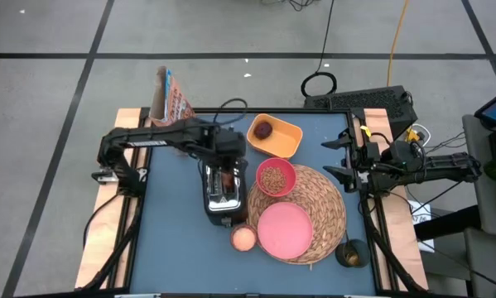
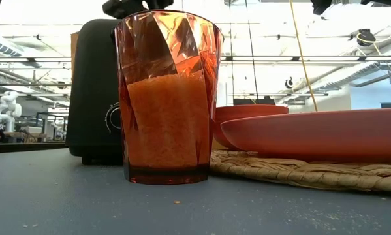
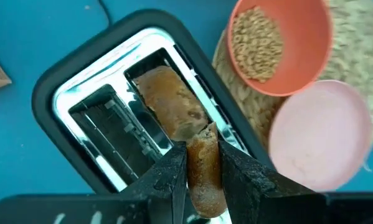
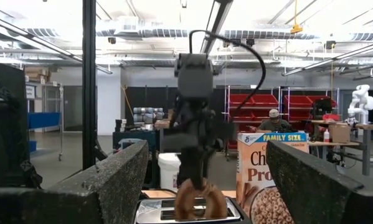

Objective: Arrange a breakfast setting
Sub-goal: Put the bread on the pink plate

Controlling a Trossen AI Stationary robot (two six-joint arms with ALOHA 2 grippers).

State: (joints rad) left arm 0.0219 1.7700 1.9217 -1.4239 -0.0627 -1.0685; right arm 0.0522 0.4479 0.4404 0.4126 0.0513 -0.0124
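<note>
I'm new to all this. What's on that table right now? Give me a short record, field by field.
Left gripper: shut on the bread, over the toaster
Bread: brown ring, standing in a toaster slot
Right gripper: open, waiting at the table's right edge
Placemat: round, woven, right of the toaster
Pink plate: empty, on the placemat
Pink bowl: holds cereal, on the placemat's edge
Fruit: dark red, in a yellow dish
Glass: orange drink, beside the plate
Cereal box: far left corner
</note>
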